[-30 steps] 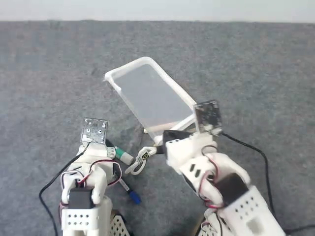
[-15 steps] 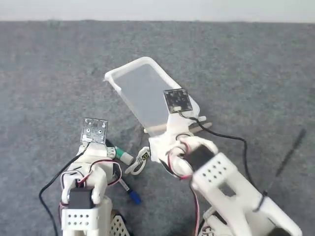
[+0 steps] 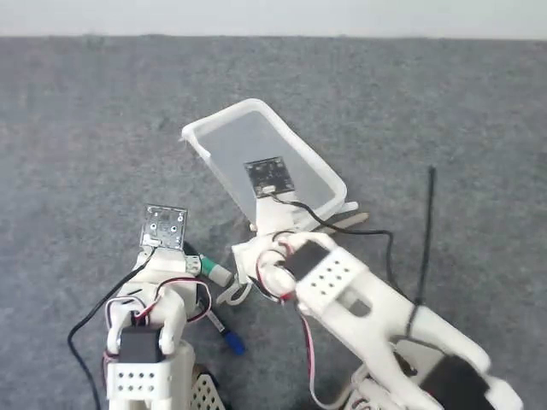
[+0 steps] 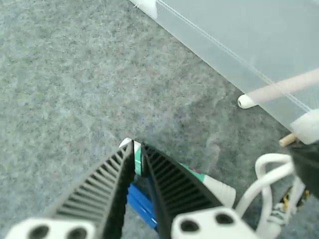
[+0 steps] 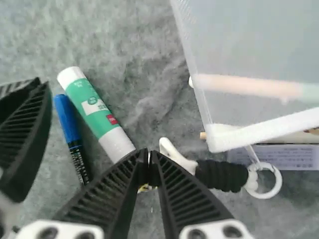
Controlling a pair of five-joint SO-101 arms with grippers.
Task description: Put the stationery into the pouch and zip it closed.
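Grey felt table. The translucent white plastic zip pouch lies flat and slantwise, its near end turned toward both arms, likely so items can be slid in from their side. The right gripper is low, just off that near end. Its jaws are pressed together, tips against a looped white cord with a black wrap; cannot tell whether it pinches it. This is probably the pull for holding or zipping the pouch. The left gripper hangs over the loose items, jaws all but closed, apparently empty. A green-and-white glue stick and a blue marker pen lie side by side on the felt, outside the pouch. A pale pink pen lies under the pouch, its end sticking out past the edge.
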